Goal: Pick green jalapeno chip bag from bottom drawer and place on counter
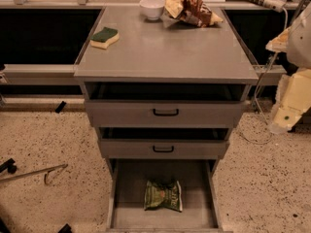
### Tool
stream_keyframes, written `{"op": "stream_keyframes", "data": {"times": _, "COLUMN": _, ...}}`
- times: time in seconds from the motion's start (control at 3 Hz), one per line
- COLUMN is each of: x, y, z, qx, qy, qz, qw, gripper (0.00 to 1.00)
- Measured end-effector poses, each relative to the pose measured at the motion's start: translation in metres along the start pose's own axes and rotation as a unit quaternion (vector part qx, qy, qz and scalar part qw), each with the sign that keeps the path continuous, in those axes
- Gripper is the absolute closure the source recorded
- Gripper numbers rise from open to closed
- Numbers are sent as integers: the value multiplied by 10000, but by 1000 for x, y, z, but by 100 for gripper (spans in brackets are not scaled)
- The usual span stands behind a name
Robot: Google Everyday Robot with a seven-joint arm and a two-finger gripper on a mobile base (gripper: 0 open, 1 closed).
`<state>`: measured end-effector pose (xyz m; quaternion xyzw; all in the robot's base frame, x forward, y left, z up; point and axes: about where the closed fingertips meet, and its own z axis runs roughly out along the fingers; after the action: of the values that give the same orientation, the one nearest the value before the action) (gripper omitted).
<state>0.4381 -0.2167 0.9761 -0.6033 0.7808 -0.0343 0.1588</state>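
The green jalapeno chip bag [163,195] lies flat on the grey floor of the open bottom drawer [126,208], about in its middle. The counter [165,52] is the flat grey top of the cabinet above. My gripper [285,119] hangs at the right edge of the view, beside the cabinet at the height of the top drawer. It is well above and to the right of the bag and holds nothing that I can see. The cream arm [297,89] runs up from it out of the frame.
On the counter lie a green-and-yellow sponge [104,37] at the left, a white bowl [152,8] at the back and a brown-and-yellow snack bag [190,9] beside it. Two shallower drawers with black handles [165,112] stand slightly open. Cables and a metal rod [34,173] lie on the speckled floor.
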Motion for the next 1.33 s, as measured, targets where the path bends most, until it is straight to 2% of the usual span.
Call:
{"op": "stream_keyframes", "data": {"times": 0.33, "x": 0, "y": 0, "z": 0, "qx": 0, "qy": 0, "qz": 0, "qw": 10000, "gripper": 0}}
{"op": "stream_keyframes", "data": {"times": 0.67, "x": -10, "y": 14, "z": 34, "qx": -158, "qy": -206, "qz": -29, "qw": 9997, "gripper": 0}}
{"op": "stream_keyframes", "data": {"times": 1.0, "x": -23, "y": 44, "z": 114, "qx": -588, "qy": -651, "qz": 304, "qw": 9957, "gripper": 0}}
{"op": "stream_keyframes", "data": {"times": 1.33, "x": -32, "y": 75, "z": 226, "qx": -1103, "qy": -1006, "qz": 577, "qw": 9871, "gripper": 0}}
